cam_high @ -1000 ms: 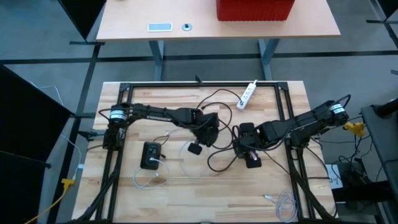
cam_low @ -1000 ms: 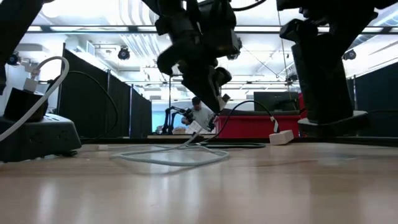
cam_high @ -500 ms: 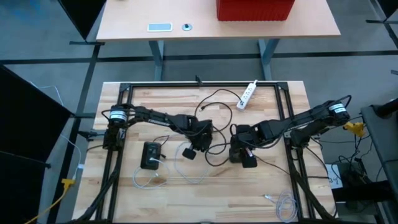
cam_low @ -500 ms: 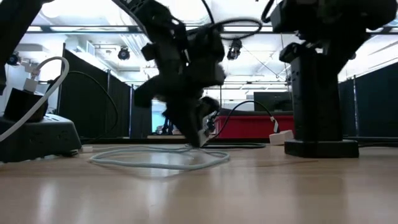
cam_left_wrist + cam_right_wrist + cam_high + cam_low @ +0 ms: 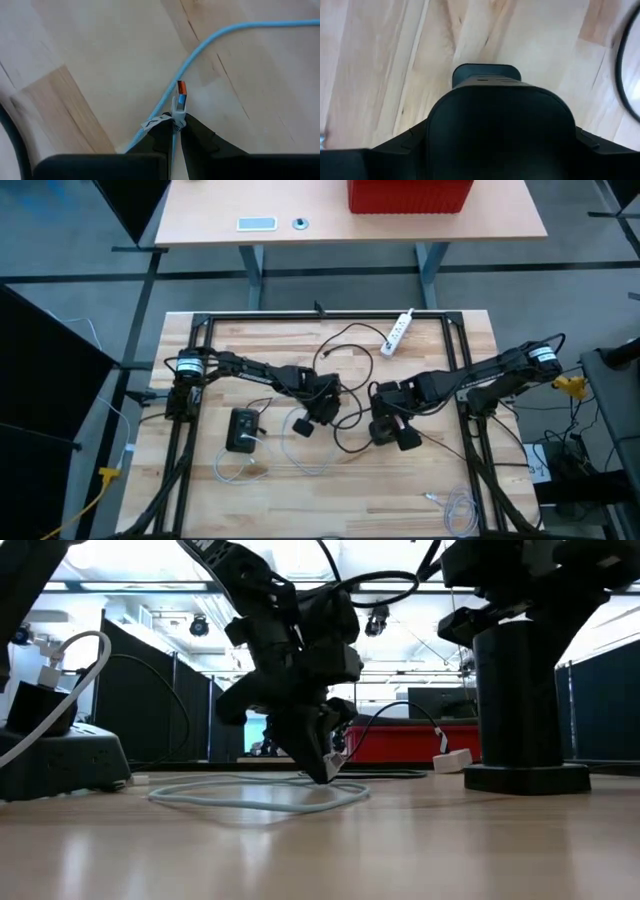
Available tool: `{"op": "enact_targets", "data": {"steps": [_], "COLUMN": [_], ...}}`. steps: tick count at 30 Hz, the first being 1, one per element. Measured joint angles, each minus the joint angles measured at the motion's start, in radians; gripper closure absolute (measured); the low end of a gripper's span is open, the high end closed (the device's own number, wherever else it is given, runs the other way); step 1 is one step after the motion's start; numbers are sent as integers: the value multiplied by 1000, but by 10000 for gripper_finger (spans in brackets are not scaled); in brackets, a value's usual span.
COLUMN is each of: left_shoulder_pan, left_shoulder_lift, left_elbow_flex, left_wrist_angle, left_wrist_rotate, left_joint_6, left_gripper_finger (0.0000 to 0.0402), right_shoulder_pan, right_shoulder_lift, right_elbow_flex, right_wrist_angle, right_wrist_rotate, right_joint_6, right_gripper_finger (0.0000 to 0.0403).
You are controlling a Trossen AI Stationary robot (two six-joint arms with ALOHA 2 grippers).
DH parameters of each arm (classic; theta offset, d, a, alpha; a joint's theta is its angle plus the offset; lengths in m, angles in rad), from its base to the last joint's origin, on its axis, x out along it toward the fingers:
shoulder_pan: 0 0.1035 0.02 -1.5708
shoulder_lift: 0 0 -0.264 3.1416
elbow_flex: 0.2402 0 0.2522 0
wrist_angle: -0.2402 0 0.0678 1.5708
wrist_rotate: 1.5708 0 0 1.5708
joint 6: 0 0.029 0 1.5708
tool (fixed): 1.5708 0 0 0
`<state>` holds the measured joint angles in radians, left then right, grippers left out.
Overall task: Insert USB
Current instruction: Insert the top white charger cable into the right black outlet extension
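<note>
usb plug [image 5: 181, 95] sits pinched in our left gripper [image 5: 175, 131], fingers closed on the white collar just behind the metal tip, so the orange-and-blue end pokes out free ahead of the pads. we read that hold as deliberate: gripping behind the tip leaves the mating end bare for a port. its pale blue cable [image 5: 235, 30] trails away across the wooden table [image 5: 400, 490], looping in slack coils beneath the arm in the low view, so nothing seems to tug against the grip.

from above, the left gripper [image 5: 322, 408] is near the table's middle, angled down, plug close to the wood but we cannot tell if it touches.

our right gripper [image 5: 393, 428] is just across from it, jaws spread wide around a dark block-like unit [image 5: 487, 80] standing on the table; in the low view it shows as a tall dark column [image 5: 522, 700] on a broad foot. we judge it is being steadied as the receiving piece, though no port is visible to us from any view.

also noted: a black box [image 5: 241, 429] with a white lead left of centre, a white power strip [image 5: 399, 330] at the far edge.

judgement: plug secured, alignment and insertion not yet done; the two grippers are near but apart.
</note>
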<state>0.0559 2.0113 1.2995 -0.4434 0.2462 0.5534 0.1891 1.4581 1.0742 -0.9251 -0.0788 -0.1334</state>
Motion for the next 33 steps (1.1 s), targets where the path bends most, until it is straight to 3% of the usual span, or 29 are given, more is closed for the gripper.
{"op": "enact_targets", "data": {"steps": [15,25,31,33], "left_shoulder_pan": [-16,-22,-41,-57], "left_shoulder_lift": [-1,-1,-15,-27], "left_elbow_flex": [-5,-4,11,12], "left_wrist_angle": [-28,-30,-53,-52], "left_wrist_rotate": [-1,-1,-186,-297], "left_joint_6": [20,-164,-159,-114], "left_gripper_finger": [386,386,386,386], "right_shoulder_pan": [22,23,23,23], "right_shoulder_lift": [27,27,27,27], "right_elbow_flex": [13,13,13,13], "right_wrist_angle": [24,28,31,31], "right_wrist_rotate": [-45,-25,-16,-14], "right_joint_6": [-302,-186,-132,-122], "right_gripper_finger": [140,140,140,140]}}
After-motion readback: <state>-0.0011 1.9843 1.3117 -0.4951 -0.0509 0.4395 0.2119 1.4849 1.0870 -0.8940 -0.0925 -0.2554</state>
